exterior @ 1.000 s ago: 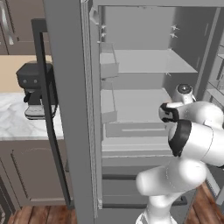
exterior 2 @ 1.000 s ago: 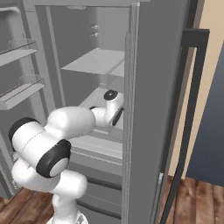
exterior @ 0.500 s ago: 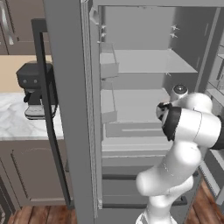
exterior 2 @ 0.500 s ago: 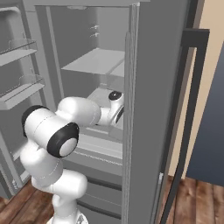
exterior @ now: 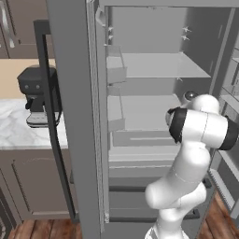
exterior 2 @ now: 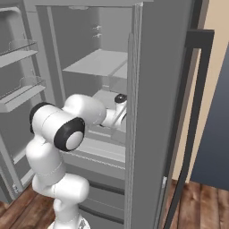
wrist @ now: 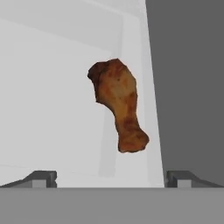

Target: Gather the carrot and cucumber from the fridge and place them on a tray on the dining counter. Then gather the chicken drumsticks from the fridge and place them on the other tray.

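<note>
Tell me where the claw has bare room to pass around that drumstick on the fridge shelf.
Left of the chicken drumstick the white shelf floor lies bare. On its right it is tight: the drumstick sits near the shelf's edge beside the grey fridge wall. The claw is open, and the drumstick lies ahead of its tips.
</note>
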Robot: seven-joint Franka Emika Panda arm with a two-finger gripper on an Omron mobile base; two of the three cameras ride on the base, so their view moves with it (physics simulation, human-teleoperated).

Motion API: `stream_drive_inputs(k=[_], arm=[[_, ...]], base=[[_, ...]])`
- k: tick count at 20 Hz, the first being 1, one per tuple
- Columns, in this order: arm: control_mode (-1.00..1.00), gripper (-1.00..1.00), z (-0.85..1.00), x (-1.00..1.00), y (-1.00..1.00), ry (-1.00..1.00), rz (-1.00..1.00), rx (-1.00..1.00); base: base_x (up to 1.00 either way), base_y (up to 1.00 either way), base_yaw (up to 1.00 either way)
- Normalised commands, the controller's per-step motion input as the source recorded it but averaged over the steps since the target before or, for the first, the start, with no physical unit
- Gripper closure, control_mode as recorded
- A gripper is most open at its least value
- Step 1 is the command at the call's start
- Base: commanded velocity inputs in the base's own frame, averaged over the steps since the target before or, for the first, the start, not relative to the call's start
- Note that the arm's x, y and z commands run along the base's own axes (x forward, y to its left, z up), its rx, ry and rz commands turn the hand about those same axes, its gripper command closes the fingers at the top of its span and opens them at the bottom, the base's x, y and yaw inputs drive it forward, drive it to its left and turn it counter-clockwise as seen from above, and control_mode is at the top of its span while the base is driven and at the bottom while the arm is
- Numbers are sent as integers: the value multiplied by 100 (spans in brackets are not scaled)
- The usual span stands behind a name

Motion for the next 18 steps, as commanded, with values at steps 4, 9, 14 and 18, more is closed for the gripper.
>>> stream_drive_inputs(k=[4,9,14,18], arm=[[-100,-100,-11,29,-9,0,0,0],[-100,-100,-12,26,-18,0,0,0],[-100,-100,-10,23,-21,0,0,0],[-100,-100,-12,15,-32,0,0,0]], base=[[0,0,0],[0,0,0],[0,0,0],[0,0,0]])
